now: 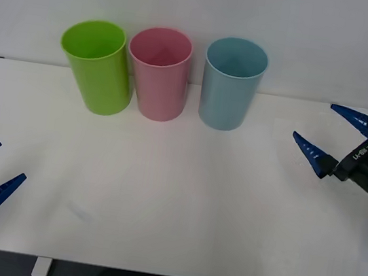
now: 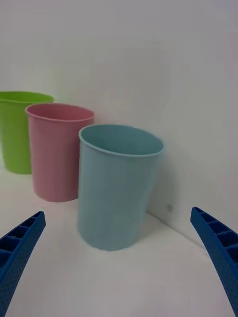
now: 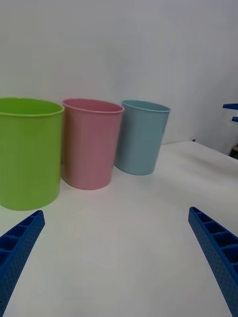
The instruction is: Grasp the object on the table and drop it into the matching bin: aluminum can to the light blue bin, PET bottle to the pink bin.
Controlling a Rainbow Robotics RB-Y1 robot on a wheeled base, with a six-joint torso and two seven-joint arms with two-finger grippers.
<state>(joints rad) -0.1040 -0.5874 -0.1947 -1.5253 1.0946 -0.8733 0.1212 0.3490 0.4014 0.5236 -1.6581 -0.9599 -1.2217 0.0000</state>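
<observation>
The light blue bin (image 1: 228, 93) stands upright at the back of the white table (image 1: 174, 205), with the pink bin (image 1: 157, 83) just to its left. My right gripper (image 1: 313, 120) hovers open over the table's right side, level with the bins, nothing between its fingers. From the right wrist view the light blue bin (image 2: 116, 193) is closest and the pink bin (image 2: 57, 153) is behind it. My left gripper (image 1: 11, 160) is open and empty near the front left corner. The aluminum can and the PET bottle are out of view.
A lime green bin (image 1: 100, 75) stands at the left end of the row, touching or nearly touching the pink one. A plain white wall rises right behind the bins. The wide tabletop in front of them is bare white surface.
</observation>
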